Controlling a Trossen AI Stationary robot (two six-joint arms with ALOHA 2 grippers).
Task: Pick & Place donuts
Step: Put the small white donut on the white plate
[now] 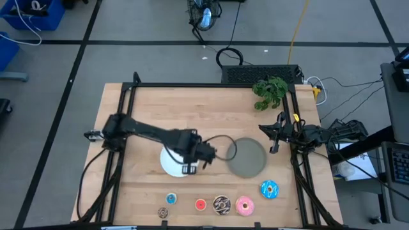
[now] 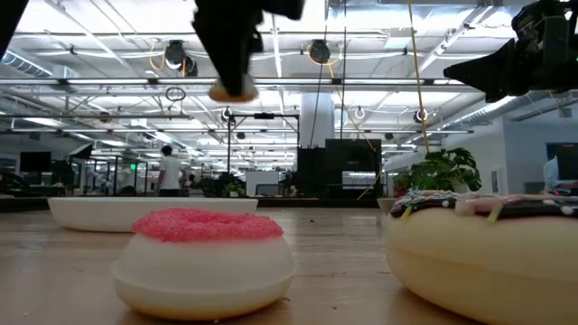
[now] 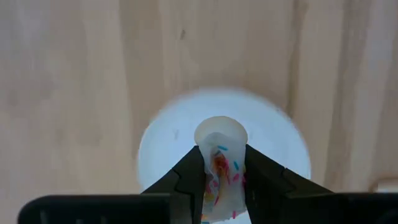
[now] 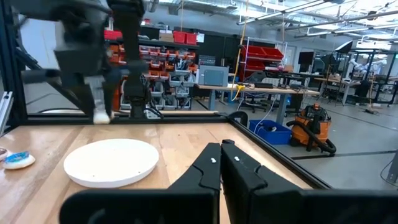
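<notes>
Overhead, the left pincer (image 3: pixel 221 180) grips a half-hidden white-pink donut (image 3: pixel 220 155) above the white plate (image 3: pixel 168 149).

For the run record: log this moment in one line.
left gripper: shut on small donut, above white plate | right gripper: shut, idle at table edge

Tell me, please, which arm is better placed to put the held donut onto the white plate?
The left arm. Its gripper already holds the white-pink donut directly above the white plate. The right gripper rests shut at the table's right edge, holding nothing.
</notes>
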